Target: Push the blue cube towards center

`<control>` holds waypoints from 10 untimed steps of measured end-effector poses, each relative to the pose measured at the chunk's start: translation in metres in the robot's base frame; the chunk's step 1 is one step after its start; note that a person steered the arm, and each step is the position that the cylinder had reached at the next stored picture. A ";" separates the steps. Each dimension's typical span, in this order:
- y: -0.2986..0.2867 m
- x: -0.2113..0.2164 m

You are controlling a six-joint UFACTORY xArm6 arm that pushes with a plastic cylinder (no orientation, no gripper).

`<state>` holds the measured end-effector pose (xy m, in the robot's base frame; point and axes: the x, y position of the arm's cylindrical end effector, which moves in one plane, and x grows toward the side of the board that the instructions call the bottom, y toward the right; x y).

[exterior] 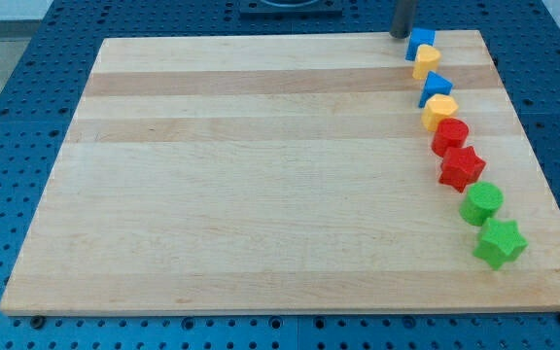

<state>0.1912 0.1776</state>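
The wooden board (261,175) is bare except near its right edge. The blue cube (421,43) sits at the upper right, heading the block column. The tip (400,35), a jawless rod, stands just left of it, on the centre-facing side.

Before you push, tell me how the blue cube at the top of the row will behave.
The blue cube sits flat on the smooth wooden board, so it should slide rather than roll or tip. It looks small and rigid, probably light. My tip is at its left and the yellow block touches it below, so it may twist or drag that neighbour.
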 end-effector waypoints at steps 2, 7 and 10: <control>0.036 0.001; 0.015 0.051; -0.035 0.070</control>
<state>0.2609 0.1421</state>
